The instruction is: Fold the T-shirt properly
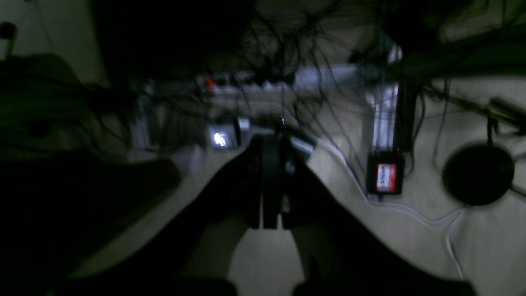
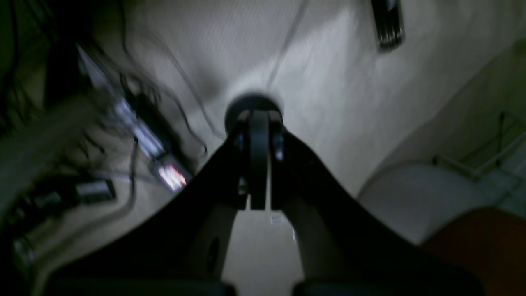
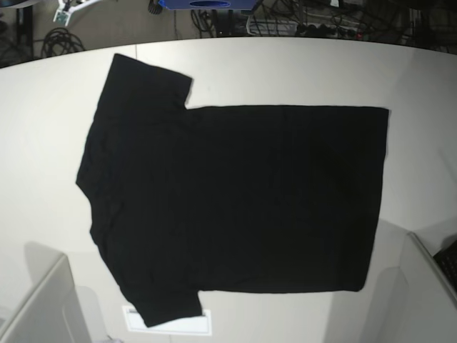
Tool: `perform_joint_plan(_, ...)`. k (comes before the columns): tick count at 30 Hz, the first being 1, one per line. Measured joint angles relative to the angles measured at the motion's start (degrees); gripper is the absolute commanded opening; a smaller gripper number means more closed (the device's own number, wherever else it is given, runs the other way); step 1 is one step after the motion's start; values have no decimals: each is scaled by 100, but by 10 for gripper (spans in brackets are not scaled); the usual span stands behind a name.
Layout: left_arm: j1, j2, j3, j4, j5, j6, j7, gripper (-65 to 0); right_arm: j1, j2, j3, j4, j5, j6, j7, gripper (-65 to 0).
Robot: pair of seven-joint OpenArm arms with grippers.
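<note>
1. The T-shirt (image 3: 235, 200) lies flat and spread out on the table (image 3: 285, 71), plain black side up, filling most of the middle of the base view.
2. Its long axis runs left to right: the shoulders and both short sleeves are at the left, the straight hem at the right.
3. One sleeve reaches toward the far left corner, the other toward the near edge, where it overlaps a white label (image 3: 168, 321) on the tabletop.
4. No print shows on the upper side; the cloth looks smooth, with only faint creases near the shoulders.
5. The left gripper (image 1: 271, 181) has its jaws pressed together on nothing, seen against cables and the floor.
6. The right gripper (image 2: 259, 164) is likewise closed and empty, well apart from the shirt.
7. Cables and a power strip (image 3: 271, 27) lie beyond the far edge.
</note>
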Motion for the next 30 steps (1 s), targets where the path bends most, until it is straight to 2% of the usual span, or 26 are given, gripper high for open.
perform_joint_plan(2, 219, 0, -162, 407, 4, 2, 66, -650, 52, 26, 101, 393, -7, -7, 15, -650)
perform_joint_plan(6, 575, 240, -426, 1263, -7, 33, 63, -650, 256, 20, 90, 1152, 2, -42, -20, -650)
perform_joint_plan(14, 938, 310, -435, 3053, -7, -11, 31, -650, 804, -2, -555, 1659, 0, -24, -31, -650)
perform_joint_plan(17, 857, 328, -468, 3126, -94, -2, 48, -650, 1086, 4, -804, 1655, -17, -26, -31, -650)
perform_joint_plan(19, 726, 369, -511, 3106, -481, 0, 111, -650, 1193, 9, -1005, 1655, -15, -28, -28, -650)
perform_joint_plan(21, 619, 396, -651, 3104, -887, 11, 127, -650, 1244, -4, -1167, 1652, 365, -22, -42, -650)
perform_joint_plan(24, 483, 404, -931, 3036, -1185, -2, 149, -650, 1257, 20, -1196, 1652, 1342, -26, -35, -416)
perform_joint_plan(25, 428, 404, -1058, 3025, -1185, 0, 153, -650, 1257, 24, -1182, 1646, 1742, -31, -39, -369)
perform_joint_plan(27, 345, 424, -1270, 3025, -1180, 26, 118, -650, 1239, 76, -1167, 1626, 2450, -44, -37, -360)
perform_joint_plan(30, 234, 498, -1600, 3025, -1176, 22, 131, -650, 1211, 431, -1163, 1558, 3453, -46, -361, -350)
